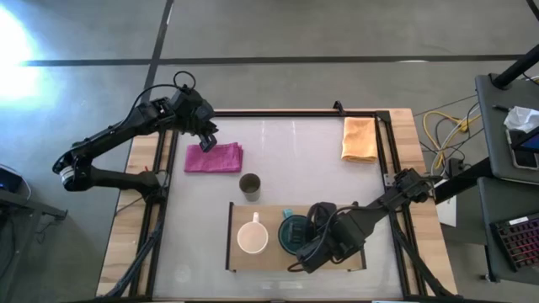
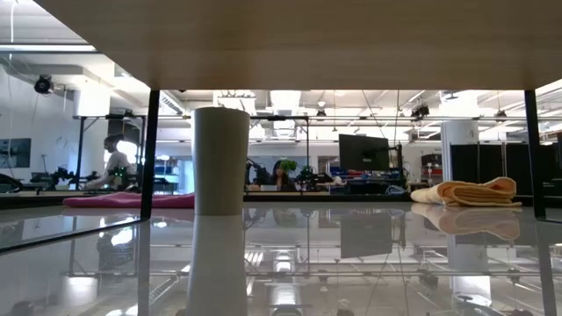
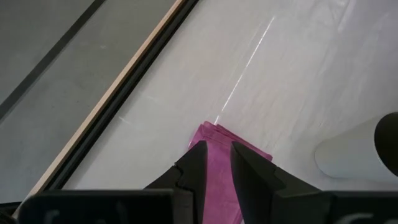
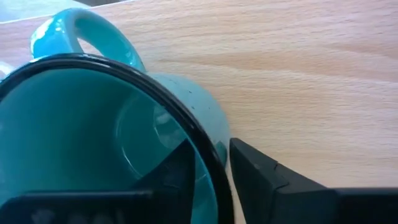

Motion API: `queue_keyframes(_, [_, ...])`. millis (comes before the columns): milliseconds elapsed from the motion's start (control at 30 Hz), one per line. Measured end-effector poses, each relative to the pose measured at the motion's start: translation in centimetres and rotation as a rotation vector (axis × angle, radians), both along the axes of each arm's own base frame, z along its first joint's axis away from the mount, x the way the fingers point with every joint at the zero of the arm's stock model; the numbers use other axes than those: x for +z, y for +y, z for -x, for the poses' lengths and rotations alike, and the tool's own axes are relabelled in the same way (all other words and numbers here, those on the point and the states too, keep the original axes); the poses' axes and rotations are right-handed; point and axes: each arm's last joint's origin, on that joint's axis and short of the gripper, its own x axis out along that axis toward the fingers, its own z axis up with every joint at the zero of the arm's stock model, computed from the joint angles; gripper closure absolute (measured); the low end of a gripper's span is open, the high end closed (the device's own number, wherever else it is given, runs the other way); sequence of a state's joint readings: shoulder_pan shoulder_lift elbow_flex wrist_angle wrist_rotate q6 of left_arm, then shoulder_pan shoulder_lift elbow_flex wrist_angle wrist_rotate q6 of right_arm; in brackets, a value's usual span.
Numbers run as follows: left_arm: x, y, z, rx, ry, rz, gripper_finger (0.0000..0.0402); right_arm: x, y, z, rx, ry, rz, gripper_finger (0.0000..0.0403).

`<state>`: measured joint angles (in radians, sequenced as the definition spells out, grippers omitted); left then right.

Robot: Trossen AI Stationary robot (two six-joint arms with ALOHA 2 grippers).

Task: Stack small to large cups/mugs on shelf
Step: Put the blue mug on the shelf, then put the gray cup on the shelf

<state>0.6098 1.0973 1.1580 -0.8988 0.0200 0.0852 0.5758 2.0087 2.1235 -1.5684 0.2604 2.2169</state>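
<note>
The light-wood shelf (image 1: 269, 261) stands at the table's near edge. On it rest a cream-white handled mug (image 1: 253, 238) and, to its right, the teal-green mug (image 1: 292, 233), upright, its handle (image 4: 81, 34) pointing toward the table's far side. My right gripper (image 1: 305, 244) is at this mug (image 4: 93, 137), narrowly open around its wall. The small cup (image 1: 249, 187), dark olive-brown inside and pale outside (image 2: 219, 162), stands on the table just beyond the shelf. My left gripper (image 3: 219, 165) hovers, narrowly open, over the pink cloth (image 1: 214, 157). My right gripper straddles the teal mug's black-edged rim (image 4: 208, 158), on the mug's right side. One finger (image 4: 180, 168) is inside the mug and one (image 4: 267, 177) outside. The fingers slant down from the table's right. The mug stands upright with its base on the shelf.
An orange cloth (image 1: 359, 139) lies at the table's far right corner, and the pink cloth lies far left. Black frame rails (image 1: 381, 151) run along the table's sides. The shelf top (image 4: 298, 74) is bare wood to the right of the teal mug.
</note>
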Motion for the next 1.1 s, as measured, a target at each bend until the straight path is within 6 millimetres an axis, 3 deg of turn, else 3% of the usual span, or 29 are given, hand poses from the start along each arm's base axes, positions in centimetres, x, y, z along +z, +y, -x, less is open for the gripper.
queue_keyframes(167, [0.0, -0.1, 0.0, -0.021, -0.013, 0.02, 0.0345, 0.6, -0.1, 0.2, 0.01, -0.014, -0.008, 0.0285])
queue_keyframes(467, [-0.2, -1.1, -0.9, -0.206, -0.092, 0.173, 0.0345, 4.7, -1.3, 2.9, 0.039, -0.201, 0.088, 0.0234])
queue_keyframes(633, [-1.0, -2.6, -3.6, -0.367, -0.039, 0.217, 0.0345, 6.1, -2.7, 4.6, 0.089, -0.233, 0.127, 0.0207])
queue_keyframes(767, [-1.6, -4.2, -6.6, -0.449, 0.135, 0.13, 0.0338, 6.3, -3.8, 6.3, 0.098, -0.223, 0.141, 0.0189])
queue_keyframes(933, [-1.8, -5.8, -9.1, -0.497, 0.209, 0.088, 0.0302, 5.9, -5.3, 8.5, 0.071, -0.207, 0.143, 0.0162])
queue_keyframes(1100, [-2.9, -5.8, -10.9, -0.492, 0.223, 0.106, 0.0262, 5.0, -6.3, 10.0, 0.062, -0.18, 0.153, 0.0136])
